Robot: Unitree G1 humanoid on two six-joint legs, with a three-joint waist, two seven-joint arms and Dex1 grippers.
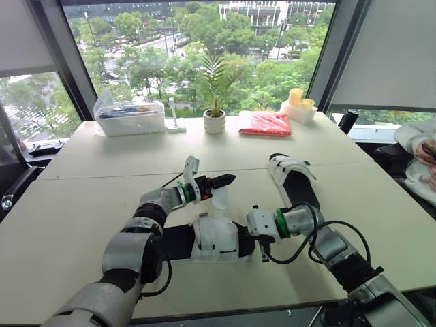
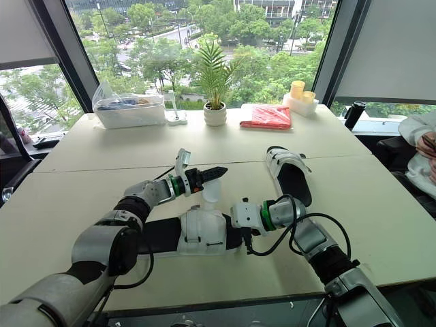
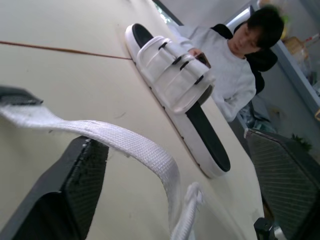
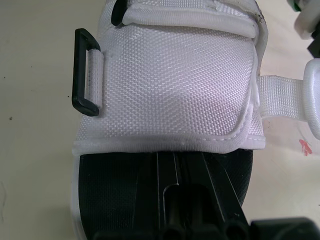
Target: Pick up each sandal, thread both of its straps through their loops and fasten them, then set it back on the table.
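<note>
Sandal (image 1: pixel 214 238) toe under closed right end effector (image 1: pixel 263 245); left end effector (image 1: pixel 223 181) spread apart beside strap (image 1: pixel 219 199).

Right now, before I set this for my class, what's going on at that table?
The robot is working on the near sandal, which lies flat on the table. Its white strap is lifted and draped over one of the fingers of the open left gripper, not yet threaded; the black loop is empty. The right gripper sits at that sandal's black footbed. The second sandal lies farther right, its straps apparently fastened.
</note>
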